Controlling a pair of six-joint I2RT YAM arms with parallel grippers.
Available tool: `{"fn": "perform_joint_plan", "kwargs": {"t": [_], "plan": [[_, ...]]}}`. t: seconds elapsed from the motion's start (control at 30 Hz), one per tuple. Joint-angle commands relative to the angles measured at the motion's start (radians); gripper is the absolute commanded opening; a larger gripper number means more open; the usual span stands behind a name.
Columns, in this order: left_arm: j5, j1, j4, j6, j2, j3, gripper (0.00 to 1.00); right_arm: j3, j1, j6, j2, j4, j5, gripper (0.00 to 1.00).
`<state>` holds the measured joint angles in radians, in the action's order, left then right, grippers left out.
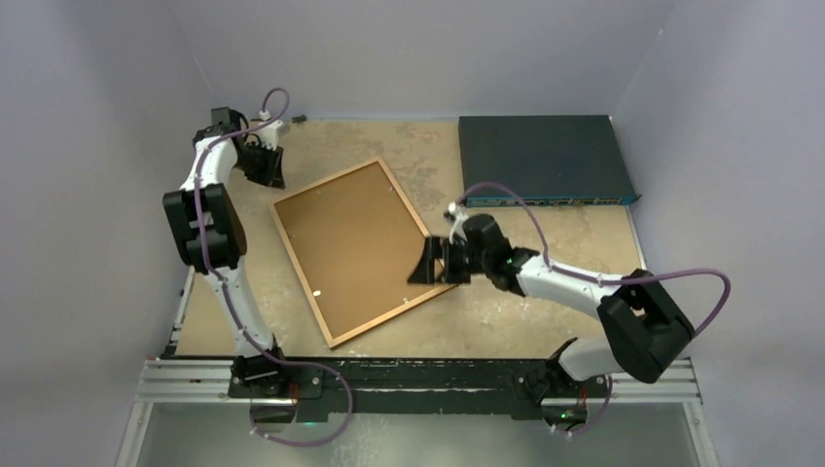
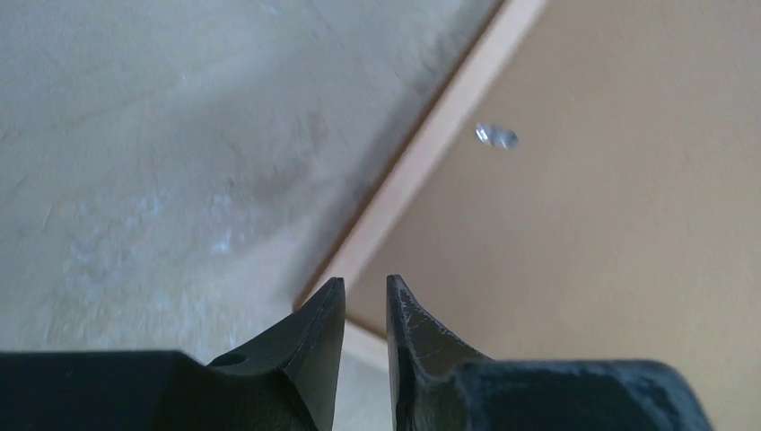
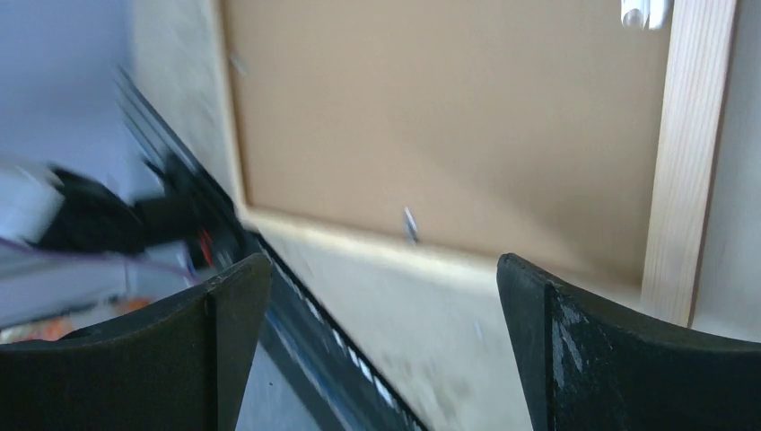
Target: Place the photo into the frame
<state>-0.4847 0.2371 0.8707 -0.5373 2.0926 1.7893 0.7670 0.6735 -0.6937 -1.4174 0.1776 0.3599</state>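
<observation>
Barely ajar, empty left end effector [image 2: 365,280]; wide-apart, empty right end effector [image 3: 384,262] above frame [image 1: 327,184] edge.

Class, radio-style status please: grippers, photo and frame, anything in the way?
Left gripper ajar, empty, by frame corner. Right gripper wide open over frame's edge. Frame back up, backing showing; photo not in sight. Blue box far right, clear of frame.

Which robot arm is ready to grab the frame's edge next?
Probably the right. The right gripper hangs wide open over the frame at its right edge. The left gripper sits off the far-left corner, jaws only a crack apart.
</observation>
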Motion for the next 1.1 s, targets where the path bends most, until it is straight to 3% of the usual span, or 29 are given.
{"fn": "perform_joint_plan", "kwargs": {"t": [0.0, 0.17, 0.3, 0.7, 1.07], "plan": [[-0.033, -0.025, -0.086, 0.188, 0.133, 0.16, 0.23, -0.19, 0.02, -0.097, 0.119, -0.017, 0.119, 0.99], [-0.04, -0.036, -0.127, 0.262, 0.229, 0.218, 0.24, -0.258, 0.02, -0.098, 0.089, 0.023, 0.202, 0.99], [-0.032, -0.039, -0.144, 0.272, 0.241, 0.171, 0.24, -0.252, 0.02, -0.108, 0.023, 0.086, 0.219, 0.99], [0.001, -0.016, -0.108, 0.09, 0.083, -0.172, 0.16, -0.095, -0.047, -0.028, -0.094, 0.042, 0.05, 0.99], [-0.01, 0.052, -0.043, -0.131, -0.113, -0.543, 0.11, 0.103, -0.112, 0.064, -0.208, -0.009, 0.011, 0.99]]}}
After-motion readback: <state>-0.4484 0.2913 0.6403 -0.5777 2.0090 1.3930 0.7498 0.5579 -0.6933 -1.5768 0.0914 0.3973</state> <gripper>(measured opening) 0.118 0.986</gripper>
